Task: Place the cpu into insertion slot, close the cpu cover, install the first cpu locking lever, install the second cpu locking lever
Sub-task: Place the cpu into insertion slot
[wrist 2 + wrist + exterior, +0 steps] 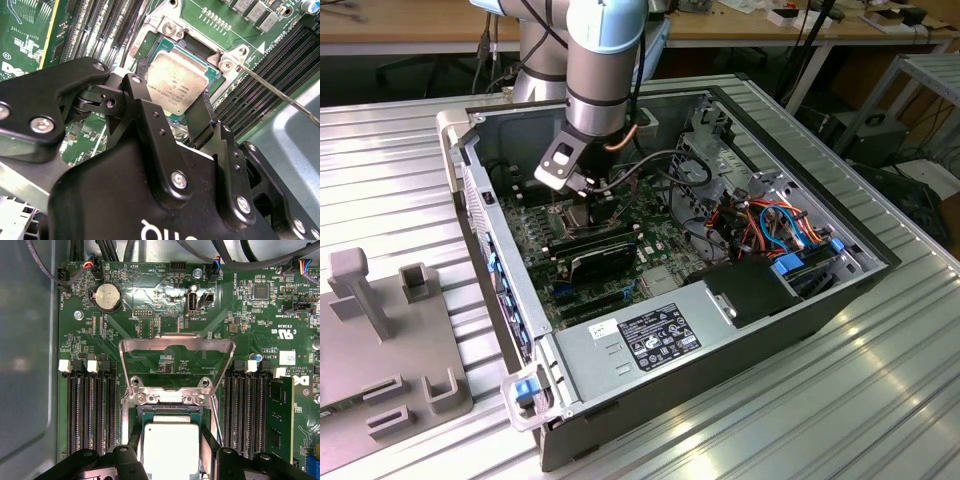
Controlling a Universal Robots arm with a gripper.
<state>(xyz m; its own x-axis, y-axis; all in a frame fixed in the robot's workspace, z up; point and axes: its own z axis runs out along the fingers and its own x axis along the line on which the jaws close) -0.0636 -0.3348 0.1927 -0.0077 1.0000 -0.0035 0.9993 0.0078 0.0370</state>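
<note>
My gripper (169, 97) is shut on the cpu (176, 86), a flat square chip with a dull silver top, one black finger (136, 87) on each of two opposite sides. The chip sits over the insertion slot (167, 29), level with its silver rim; whether it is fully seated I cannot tell. In the first wrist view the cpu (170, 452) lies between the fingers, just past the slot's hinge (167, 398). The cpu cover (177, 343), a thin silver frame, is swung open away from the slot. A thin locking lever (282, 97) sticks out beside the slot. In the exterior view the gripper (567, 207) reaches down inside the computer case.
Long black memory slots (92, 410) flank the socket on both sides. Cables (650, 170) hang near the wrist. The case wall (495, 270), drive cage (710, 160) and grey power supply (650, 335) ring the motherboard. A grey fixture (380, 330) stands at the exterior view's left.
</note>
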